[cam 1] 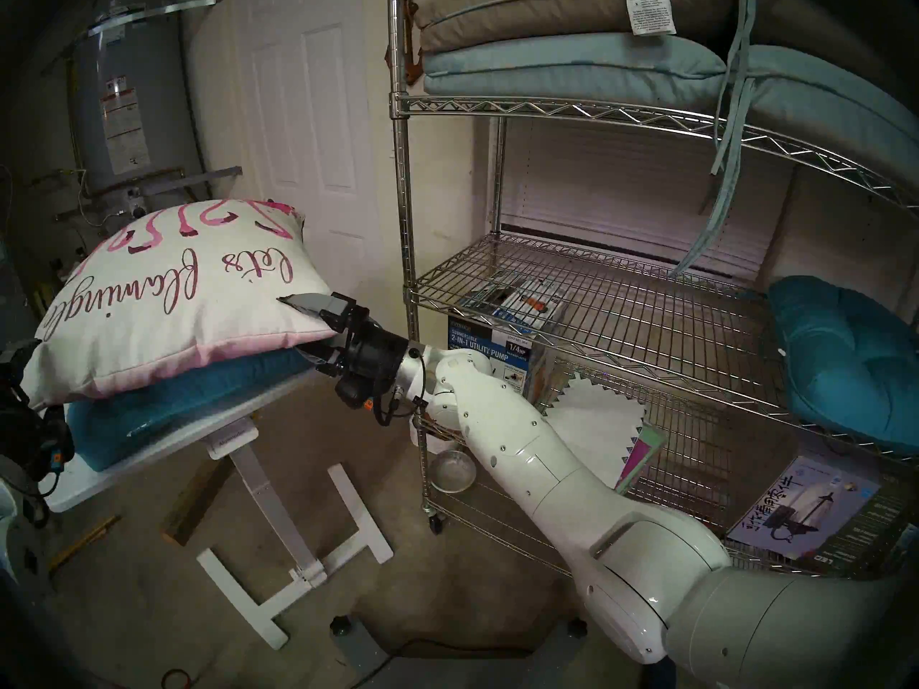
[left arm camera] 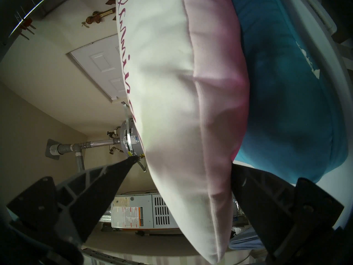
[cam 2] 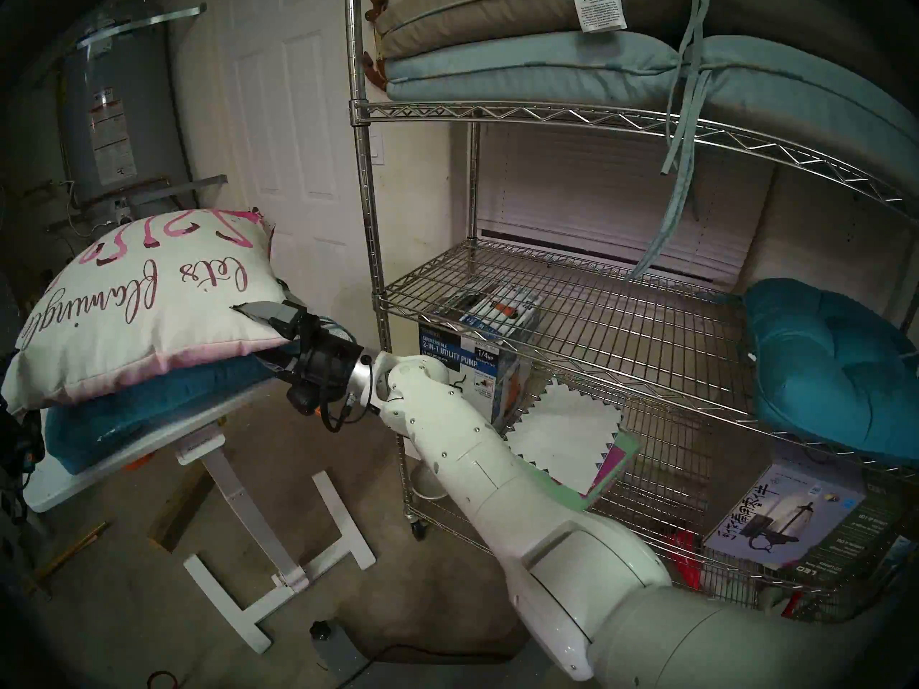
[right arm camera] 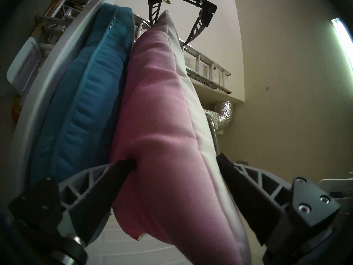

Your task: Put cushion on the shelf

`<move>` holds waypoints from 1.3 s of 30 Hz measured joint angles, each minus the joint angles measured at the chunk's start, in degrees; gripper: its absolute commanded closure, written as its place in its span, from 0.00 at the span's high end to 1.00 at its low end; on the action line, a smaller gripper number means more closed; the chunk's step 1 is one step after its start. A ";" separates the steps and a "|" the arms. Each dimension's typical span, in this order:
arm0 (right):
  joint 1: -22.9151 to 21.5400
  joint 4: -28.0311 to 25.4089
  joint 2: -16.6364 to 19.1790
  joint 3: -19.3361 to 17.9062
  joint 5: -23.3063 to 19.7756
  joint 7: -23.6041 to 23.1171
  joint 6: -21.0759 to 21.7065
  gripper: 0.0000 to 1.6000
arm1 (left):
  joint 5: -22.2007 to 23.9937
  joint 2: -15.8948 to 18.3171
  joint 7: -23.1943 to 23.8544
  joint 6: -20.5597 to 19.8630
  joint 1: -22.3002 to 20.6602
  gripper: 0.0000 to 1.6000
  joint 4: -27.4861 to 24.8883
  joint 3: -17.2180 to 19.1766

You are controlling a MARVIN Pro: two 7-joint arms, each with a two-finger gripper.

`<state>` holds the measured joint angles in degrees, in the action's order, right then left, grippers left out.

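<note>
The flamingo cushion (cam 1: 169,300) lies on a teal cushion (cam 1: 189,399) at left, nothing lifted; the right gripper (cam 1: 311,332) and left gripper (left arm camera: 183,163) straddle its edges, jaws wide, unclamped. The wire shelf (cam 1: 587,295) awaits.

cushion (cam 1: 164,305) cream face up (pink beneath), tilted | shelf (cam 1: 587,295) chrome wire

White tilted surface (cam 1: 149,454) bears a teal seat cushion (cam 1: 189,399), the flamingo cushion (cam 1: 164,315) stacked on top; another teal cushion (cam 1: 845,360) sits on the wire shelf (cam 1: 597,300)
</note>
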<state>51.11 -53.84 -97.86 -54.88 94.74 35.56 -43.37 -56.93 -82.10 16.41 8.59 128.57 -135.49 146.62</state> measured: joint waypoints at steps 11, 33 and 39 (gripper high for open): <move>-2.41 4.08 -1.70 0.84 0.68 2.64 0.72 1.00 | -0.14 -0.18 0.19 0.20 -0.29 1.00 0.00 0.08; -4.99 6.63 -2.28 2.20 1.56 7.23 0.02 0.00 | -0.44 -0.58 0.48 0.86 -0.84 1.00 0.00 0.29; -4.78 6.59 -2.10 2.51 1.56 7.83 -0.51 0.00 | -0.51 -0.71 0.61 1.00 -0.98 1.00 0.01 0.35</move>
<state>46.33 -47.25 -99.95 -52.37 96.30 43.40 -43.88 -57.44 -82.81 17.02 9.59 127.60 -135.48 146.97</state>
